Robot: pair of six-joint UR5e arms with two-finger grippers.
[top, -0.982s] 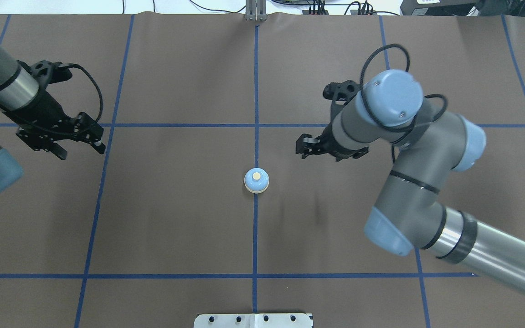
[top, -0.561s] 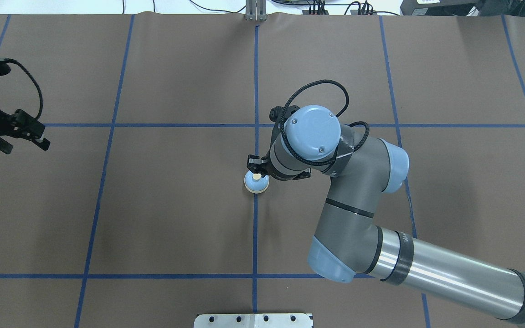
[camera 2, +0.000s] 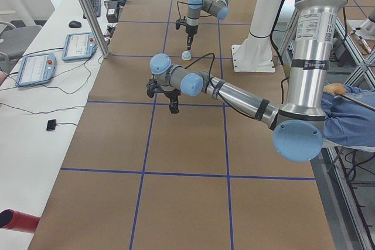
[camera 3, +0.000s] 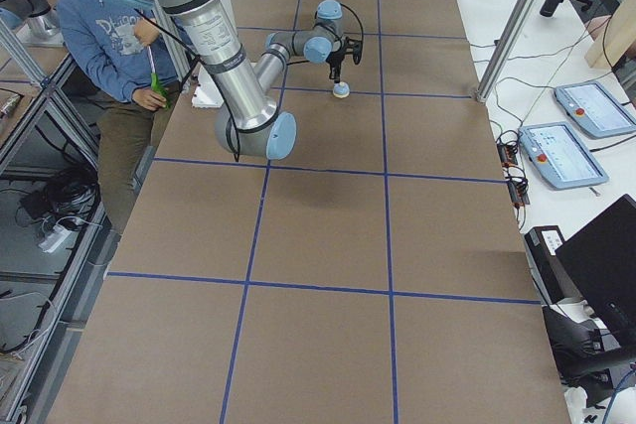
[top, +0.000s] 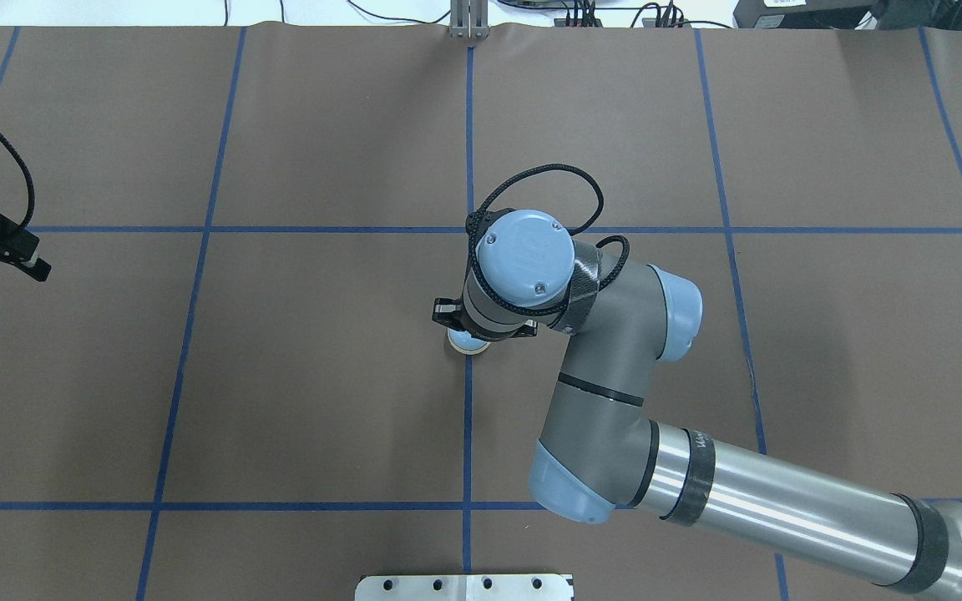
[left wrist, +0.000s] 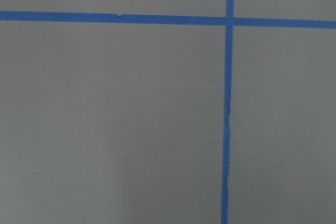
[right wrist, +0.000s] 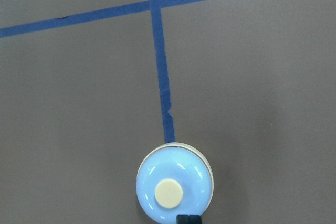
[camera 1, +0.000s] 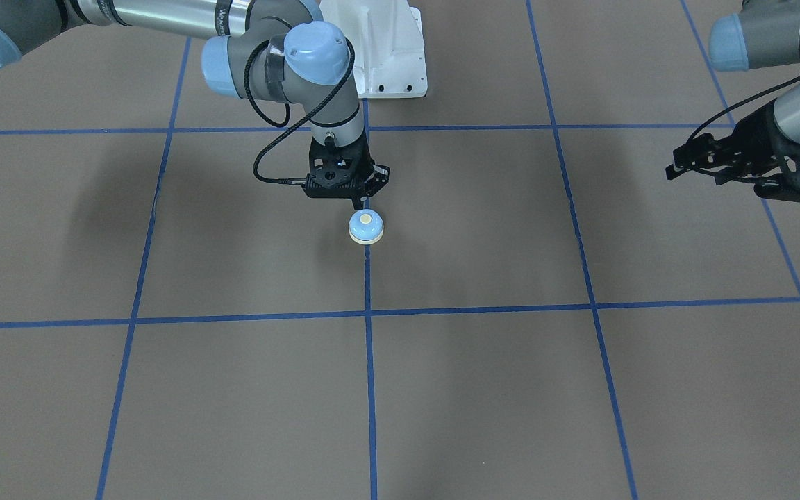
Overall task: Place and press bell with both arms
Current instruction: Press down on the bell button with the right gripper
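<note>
Right tool point(camera 1: 358, 204) is clenched on nothing, both fingers drawn together into one black tip, pointing straight down over the small light-blue domed call bell point(camera 1: 365, 228) with its cream round base. The bell stands upright on the brown paper-covered worktop point(camera 1: 483, 389), on the centre blue tape line point(camera 1: 370, 361), about mid-table. In the right wrist view the fingertips point(right wrist: 189, 219) show at the dome's edge, just beside the cream button point(right wrist: 168, 192) rather than over it; I cannot tell whether they touch. Left tool point(top: 1, 272), fingers spread and empty, hangs over the worktop's left part, well apart from the bell. My judgement of the risk: if I press down from this offset, the tip could land on the curved dome, slide off, and shove or tip the bell, since nothing holds it and the left arm is too far away to steady it. That would give a glancing push and no ring. Against a second ago: the right tool was then off to the side, clear of the bell, and is now above it, its wrist hiding most of the bell from overhead. The left tool has retreated further outward. The bell has not moved.
</note>
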